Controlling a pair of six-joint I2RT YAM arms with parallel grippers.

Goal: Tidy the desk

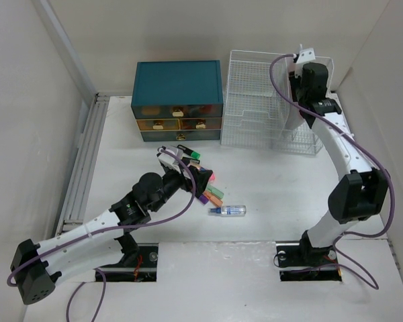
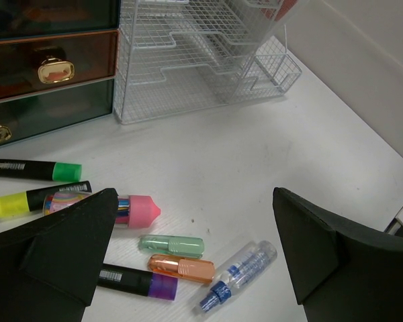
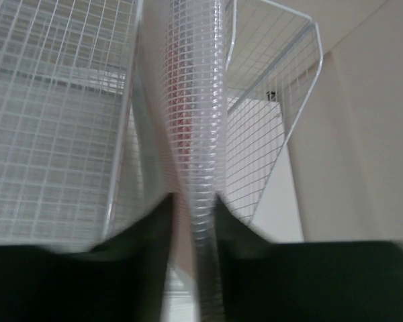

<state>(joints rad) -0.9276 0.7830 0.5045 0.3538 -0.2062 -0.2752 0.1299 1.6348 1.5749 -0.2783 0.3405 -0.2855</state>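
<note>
The worktop (image 1: 275, 181) spread flat and white beneath both arms, with its grooved rails along the left edge. The left pincer (image 1: 205, 180) hung over the middle of it, pointing nearly level, high above the surface. Its jaws were spread as wide as they go and held nothing.

In the left wrist view, the bare worktop (image 2: 255, 154) showed between the two dark fingers (image 2: 74, 241) of the left pincer (image 2: 191, 201). A scatter of items lay on it there:
- a green-capped marker (image 2: 33, 170)
- a yellow highlighter (image 2: 40, 198)
- a pink-capped pen (image 2: 140, 210)
- a pale green marker (image 2: 171, 244)
- an orange marker (image 2: 183, 267)
- a purple-tipped marker (image 2: 138, 280)
- a small clear bottle (image 2: 238, 267) with a blue cap

The teal drawer chest (image 1: 178, 100) and the white wire rack (image 1: 255, 100) stood side by side at the far edge.

The right pincer (image 1: 297, 67) was raised well above the worktop at its far right corner, up at the rack. In its own view, the jaws of the right pincer (image 3: 189, 201) stood only narrowly parted. The edge of a translucent gridded pouch (image 3: 195, 134) rose upright between them. Whether the fingers pressed the pouch or merely flanked it could not be told.
</note>
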